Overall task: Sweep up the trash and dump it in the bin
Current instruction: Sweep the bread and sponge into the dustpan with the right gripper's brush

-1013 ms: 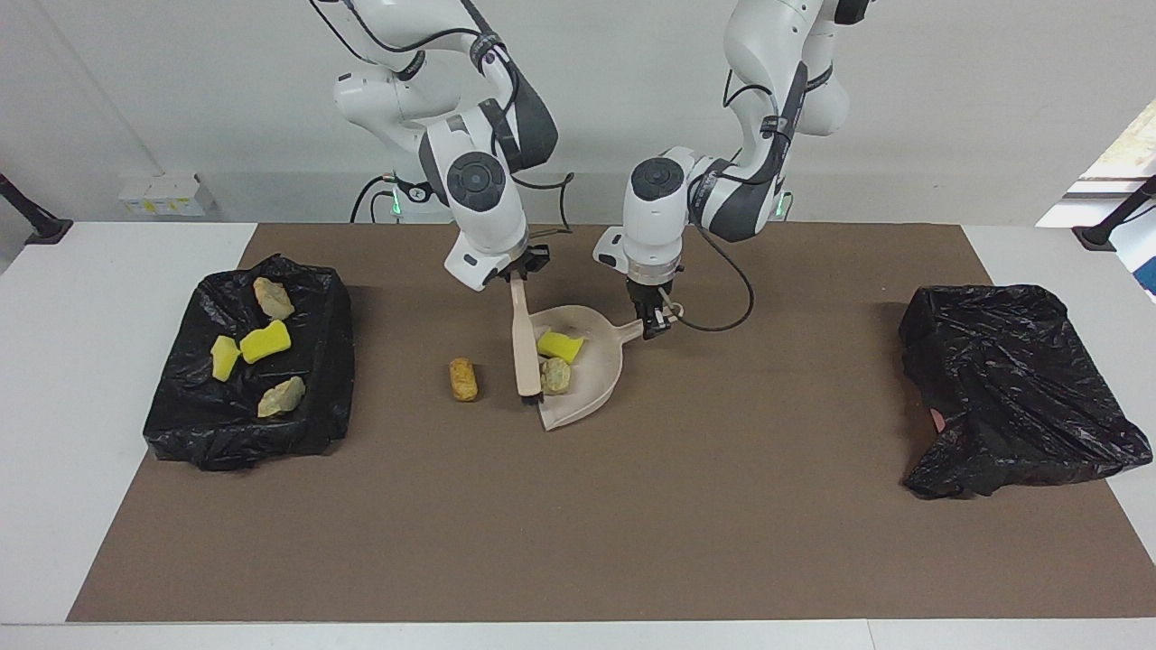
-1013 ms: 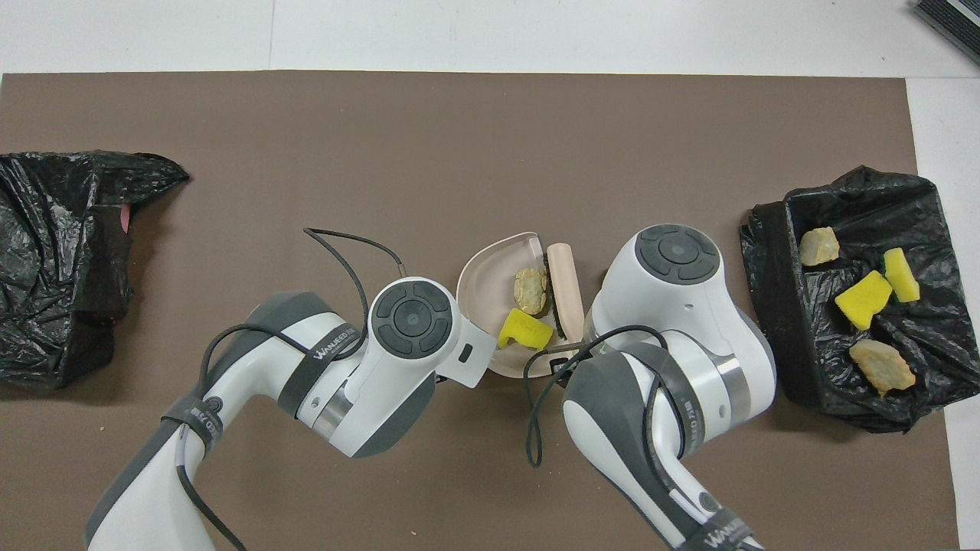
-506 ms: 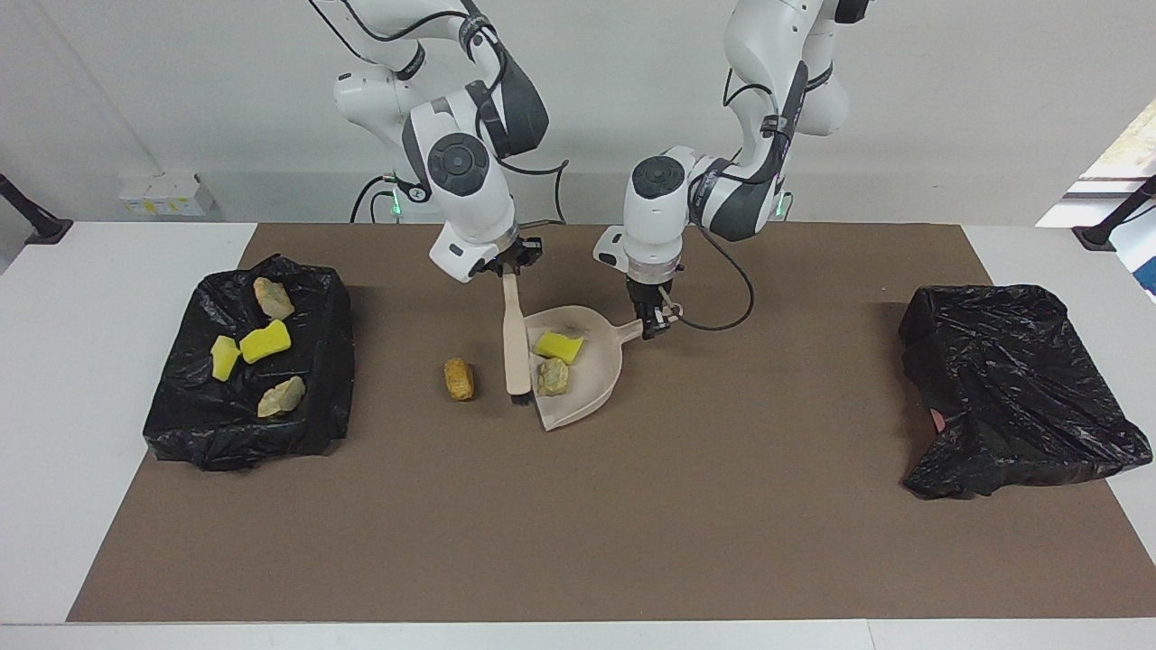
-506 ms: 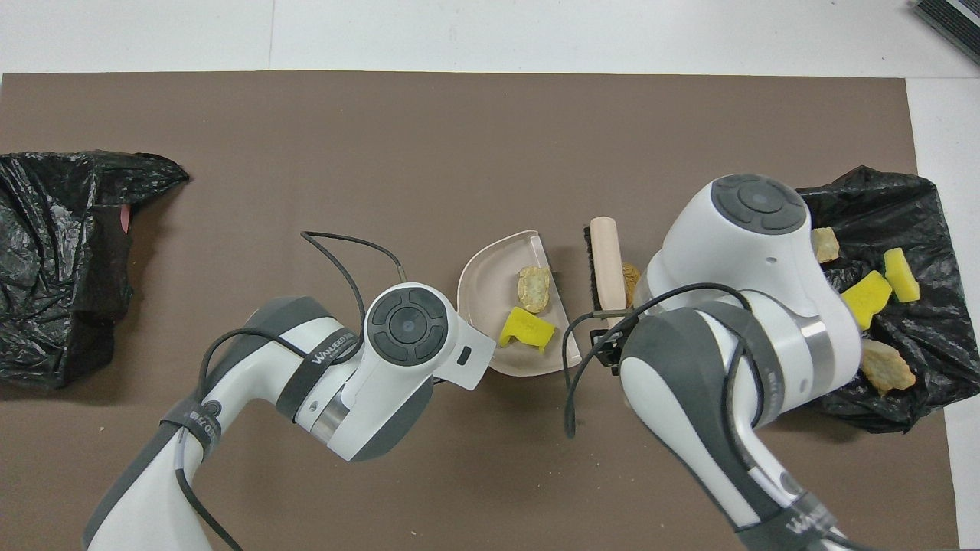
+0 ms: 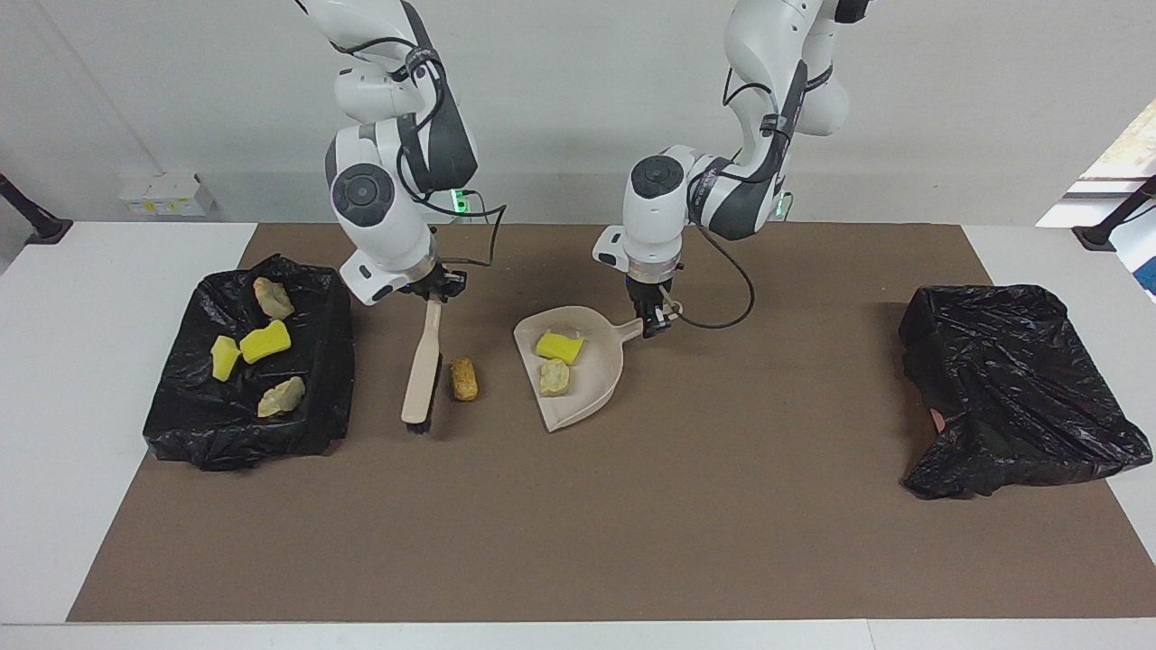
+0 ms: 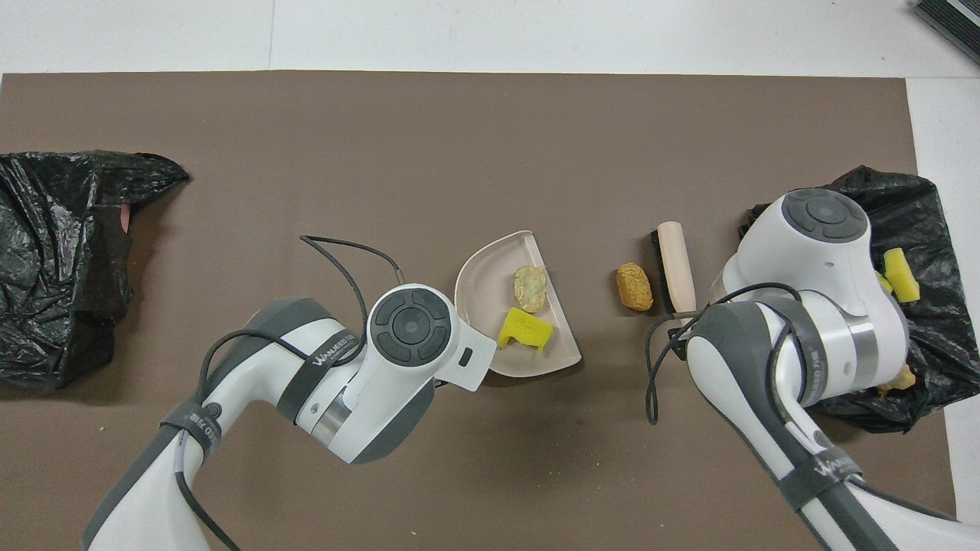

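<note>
You see the right tool [image 5: 440,291] clenched on the beige plastic brush [image 5: 422,368], just beside the brown bread-like lump [image 5: 463,378] on the worktop. The left tool [image 5: 656,320] grips the beige dustpan [image 5: 596,384], which holds a yellow sponge chunk [image 5: 560,347] and a tan lump [image 5: 554,376].

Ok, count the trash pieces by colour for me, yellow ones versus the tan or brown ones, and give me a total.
Yellow sponge chunks: 3, two in the bin at and, one in the dustpan at.
Tan or brown lumps: 4, two in the bin at and, one in the dustpan at, one on the mat.
Total: 7.
</note>
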Action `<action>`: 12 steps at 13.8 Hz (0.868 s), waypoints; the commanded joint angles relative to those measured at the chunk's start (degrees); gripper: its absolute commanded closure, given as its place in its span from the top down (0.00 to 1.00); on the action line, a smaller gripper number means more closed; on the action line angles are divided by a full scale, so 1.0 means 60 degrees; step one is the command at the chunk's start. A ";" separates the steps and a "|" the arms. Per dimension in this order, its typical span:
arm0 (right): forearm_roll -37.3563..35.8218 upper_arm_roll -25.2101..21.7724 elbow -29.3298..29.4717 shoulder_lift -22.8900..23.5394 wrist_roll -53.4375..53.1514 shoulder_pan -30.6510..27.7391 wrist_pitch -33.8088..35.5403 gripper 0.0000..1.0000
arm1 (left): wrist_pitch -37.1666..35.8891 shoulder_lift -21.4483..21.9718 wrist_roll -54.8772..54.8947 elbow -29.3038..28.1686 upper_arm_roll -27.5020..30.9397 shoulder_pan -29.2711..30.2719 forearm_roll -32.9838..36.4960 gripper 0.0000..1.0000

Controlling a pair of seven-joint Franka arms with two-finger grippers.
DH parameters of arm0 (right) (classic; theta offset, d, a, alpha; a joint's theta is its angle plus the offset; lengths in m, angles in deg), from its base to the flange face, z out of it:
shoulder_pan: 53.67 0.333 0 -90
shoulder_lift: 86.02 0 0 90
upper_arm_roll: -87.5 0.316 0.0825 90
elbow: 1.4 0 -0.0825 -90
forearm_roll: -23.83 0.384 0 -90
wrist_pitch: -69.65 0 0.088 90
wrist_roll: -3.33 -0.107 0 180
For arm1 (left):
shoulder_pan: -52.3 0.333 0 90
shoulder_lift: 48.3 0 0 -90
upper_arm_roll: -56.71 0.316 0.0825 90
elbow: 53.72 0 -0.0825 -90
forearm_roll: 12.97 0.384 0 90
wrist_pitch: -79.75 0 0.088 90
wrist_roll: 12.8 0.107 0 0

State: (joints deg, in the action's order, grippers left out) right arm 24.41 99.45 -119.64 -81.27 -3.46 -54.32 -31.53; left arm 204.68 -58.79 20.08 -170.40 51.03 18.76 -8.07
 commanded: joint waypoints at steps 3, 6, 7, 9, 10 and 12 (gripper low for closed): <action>0.1715 0.0147 -0.0391 -0.0455 0.0164 0.1629 -0.0231 0.00 | -0.0402 0.0328 -0.0176 -0.0284 0.0097 -0.0182 0.0164 0.00; 0.2596 0.0147 -0.0260 -0.0514 0.0135 0.2173 -0.0203 0.00 | -0.0563 0.0342 -0.0176 -0.0313 0.0097 -0.0167 0.0164 0.00; 0.2612 0.0147 -0.0070 -0.0441 0.0120 0.2261 -0.0086 0.00 | -0.0578 0.0357 -0.0176 -0.0313 0.0097 -0.0167 0.0164 0.00; 0.2598 0.0132 0.0194 -0.0367 -0.0069 0.2189 -0.0056 0.00 | -0.0448 0.0343 -0.0118 -0.0328 0.0097 -0.0051 0.0164 0.00; 0.2496 0.0118 0.0326 -0.0411 -0.0346 0.2188 -0.0027 0.00 | -0.0345 0.0313 -0.0002 -0.0314 0.0097 0.0081 0.0164 0.00; 0.2306 0.0118 0.0648 -0.0484 -0.1325 0.2247 0.0265 0.00 | 0.0341 0.0196 0.0378 -0.0284 0.0097 0.0447 0.0164 0.00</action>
State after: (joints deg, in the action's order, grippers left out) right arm 38.43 99.87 -117.59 -83.26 -7.04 -40.58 -31.65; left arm 203.48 -58.52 20.61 -170.44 51.36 19.48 -8.06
